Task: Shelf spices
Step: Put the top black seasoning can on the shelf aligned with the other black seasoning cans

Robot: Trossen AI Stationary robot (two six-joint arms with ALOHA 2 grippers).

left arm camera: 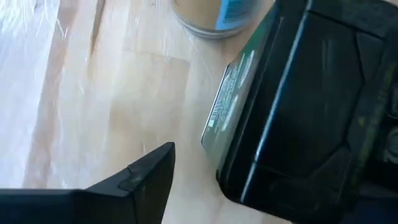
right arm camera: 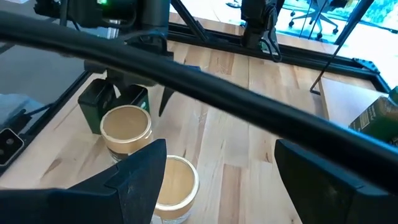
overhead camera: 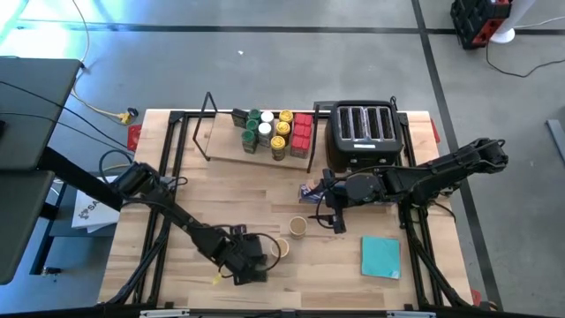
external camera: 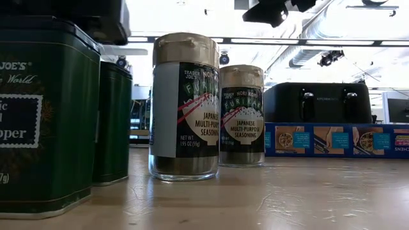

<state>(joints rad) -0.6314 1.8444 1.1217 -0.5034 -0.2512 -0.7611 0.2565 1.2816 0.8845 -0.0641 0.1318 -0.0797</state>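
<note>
Dark green tin point(left arm camera: 292, 93) between the spread jaws of left gripper point(overhead camera: 247, 262), near the table's front edge, far from shelf point(overhead camera: 221, 146); not yet clamped. Tan-lidded jar point(overhead camera: 281, 248) just beside the jaws: risk of knocking it over on closing or lifting. Right gripper point(overhead camera: 335, 215) released, above second jar point(overhead camera: 297, 227); possible arm collision.
</note>
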